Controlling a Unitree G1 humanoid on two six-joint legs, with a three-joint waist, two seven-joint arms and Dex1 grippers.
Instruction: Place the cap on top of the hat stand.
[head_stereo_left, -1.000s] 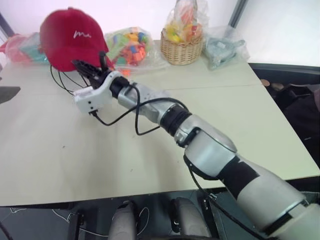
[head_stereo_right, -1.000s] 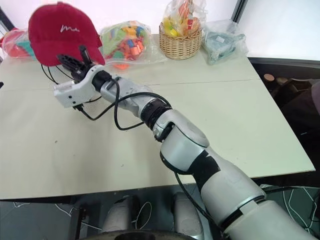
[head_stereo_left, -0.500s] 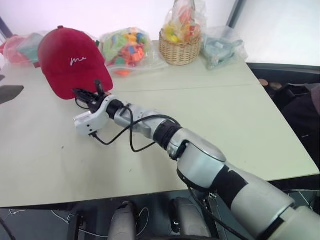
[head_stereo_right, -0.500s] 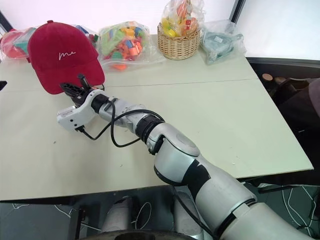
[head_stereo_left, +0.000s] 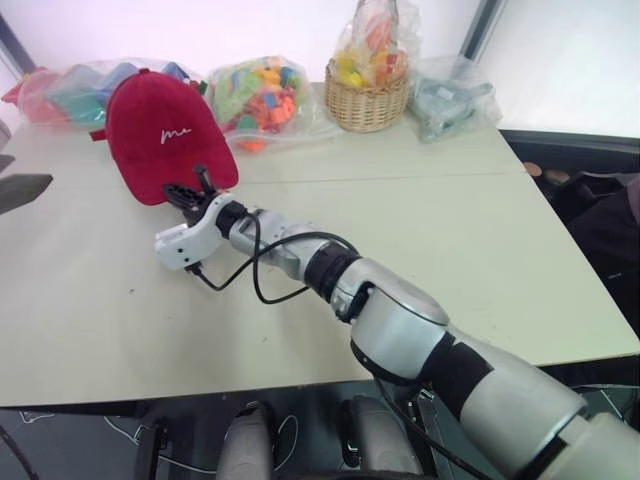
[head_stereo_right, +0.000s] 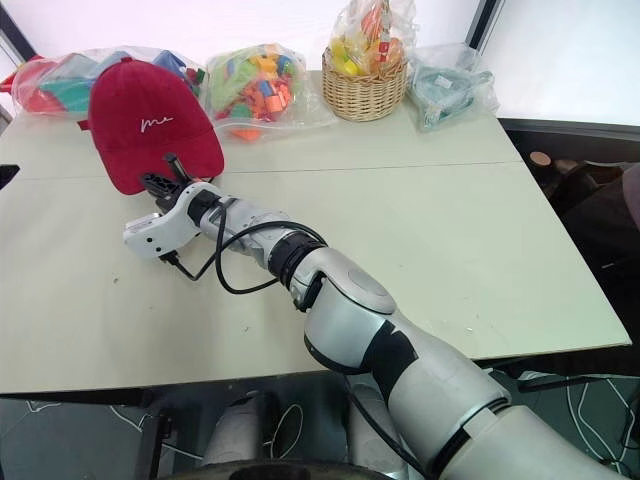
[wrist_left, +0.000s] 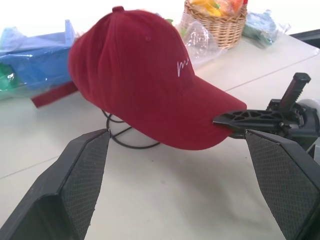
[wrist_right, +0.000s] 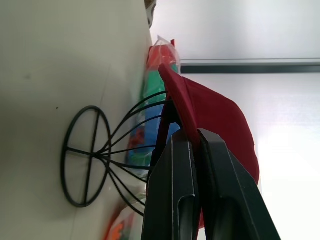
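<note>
Cap over stand, brim pinched.
Right gripper (head_stereo_left: 190, 190) (fingers clamped) holds dark red fabric baseball cap (head_stereo_left: 160, 132) at six o'clock; releasing off-centre could slide it off black wire globe hat stand (wrist_right: 107, 161).

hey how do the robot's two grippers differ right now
The right gripper has its jaws shut on the brim of the cap, which sits over the wire hat stand. The left gripper has its jaws wide open and holds nothing, hovering short of the cap. Both have black fingers and point toward the cap.
</note>
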